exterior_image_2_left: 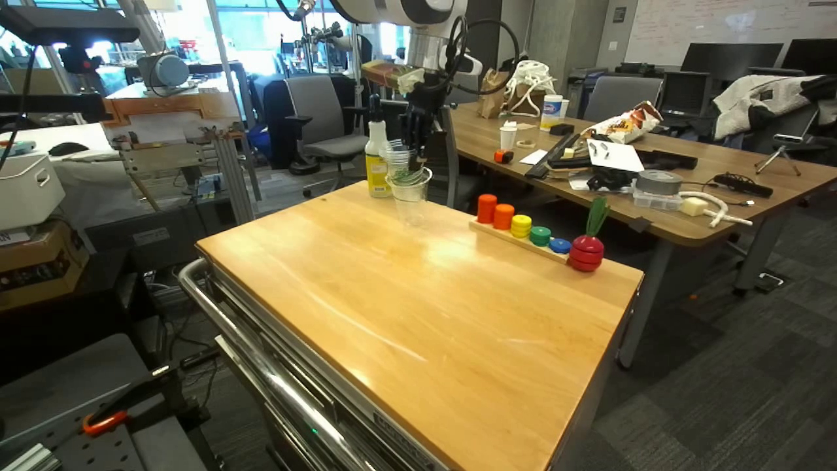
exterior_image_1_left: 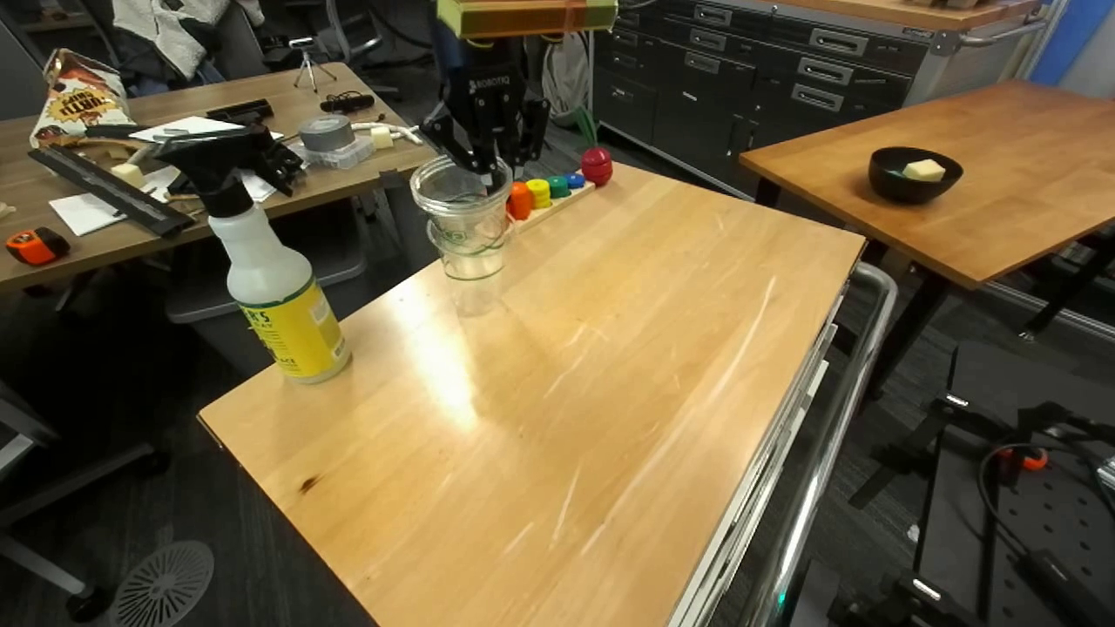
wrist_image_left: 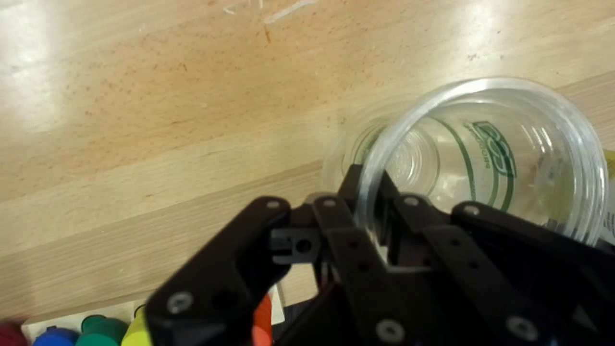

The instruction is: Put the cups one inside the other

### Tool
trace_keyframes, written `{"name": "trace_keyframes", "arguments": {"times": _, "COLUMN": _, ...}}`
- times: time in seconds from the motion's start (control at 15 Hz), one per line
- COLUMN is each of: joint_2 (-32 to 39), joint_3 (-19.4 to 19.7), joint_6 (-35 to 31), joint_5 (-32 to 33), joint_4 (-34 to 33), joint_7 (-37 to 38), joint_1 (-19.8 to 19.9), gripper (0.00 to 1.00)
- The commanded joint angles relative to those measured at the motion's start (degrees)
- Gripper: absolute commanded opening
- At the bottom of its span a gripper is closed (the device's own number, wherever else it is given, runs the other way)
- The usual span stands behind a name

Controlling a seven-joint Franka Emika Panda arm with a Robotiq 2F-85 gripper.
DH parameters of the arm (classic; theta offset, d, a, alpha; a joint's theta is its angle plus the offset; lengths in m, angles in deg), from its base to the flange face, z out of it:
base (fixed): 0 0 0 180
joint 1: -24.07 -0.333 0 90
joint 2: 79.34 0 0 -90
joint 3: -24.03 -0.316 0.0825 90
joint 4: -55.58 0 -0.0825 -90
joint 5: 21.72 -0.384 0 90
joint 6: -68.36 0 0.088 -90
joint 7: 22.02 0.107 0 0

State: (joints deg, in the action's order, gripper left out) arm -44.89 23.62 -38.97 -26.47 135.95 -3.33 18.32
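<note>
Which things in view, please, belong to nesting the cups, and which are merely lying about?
Part of the job: stacked clear plastic cups, gripper pinching them at the rim, lower clear plastic cup.

Just lying about: yellow-labelled spray bottle, row of coloured toy pieces, red toy with green leaves, black bowl, grey tape roll, orange-and-black tape measure.
</note>
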Motion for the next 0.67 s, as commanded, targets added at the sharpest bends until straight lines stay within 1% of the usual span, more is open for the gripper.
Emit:
{"name": "trace_keyframes", "arguments": {"times": 0.0, "joint_2": -1.3, "joint_3": -0.1, "joint_6": -0.8, "joint_5": 0.3, "joint_4": 2.4, "joint_7": -0.4, "joint_1": -0.5, "gripper": 0.34}}
{"name": "trace_keyframes", "arguments": {"times": 0.13, "joint_2": -1.5, "joint_3": -0.1, "joint_6": -0.7, "joint_5": 0.5, "joint_4": 2.7, "joint_7": -0.5, "joint_1": -0.7, "gripper": 0.47}}
{"name": "trace_keyframes", "arguments": {"times": 0.33, "joint_2": -2.0, "joint_3": 0.1, "joint_6": -0.9, "joint_5": 1.0, "joint_4": 2.8, "joint_7": -0.5, "joint_1": -1.0, "gripper": 0.71}}
{"name": "trace_keyframes", "arguments": {"times": 0.47, "joint_2": -2.7, "joint_3": 0.3, "joint_6": -0.9, "joint_5": 1.6, "joint_4": 3.2, "joint_7": -0.5, "joint_1": -1.1, "gripper": 0.84}}
{"name": "trace_keyframes", "arguments": {"times": 0.53, "joint_2": -3.0, "joint_3": 0.4, "joint_6": -1.0, "joint_5": 1.9, "joint_4": 3.4, "joint_7": -0.4, "joint_1": -1.2, "gripper": 0.93}}
{"name": "trace_keyframes", "arguments": {"times": 0.6, "joint_2": -3.5, "joint_3": 0.7, "joint_6": -0.9, "joint_5": 2.6, "joint_4": 3.6, "joint_7": -0.2, "joint_1": -1.3, "gripper": 0.99}}
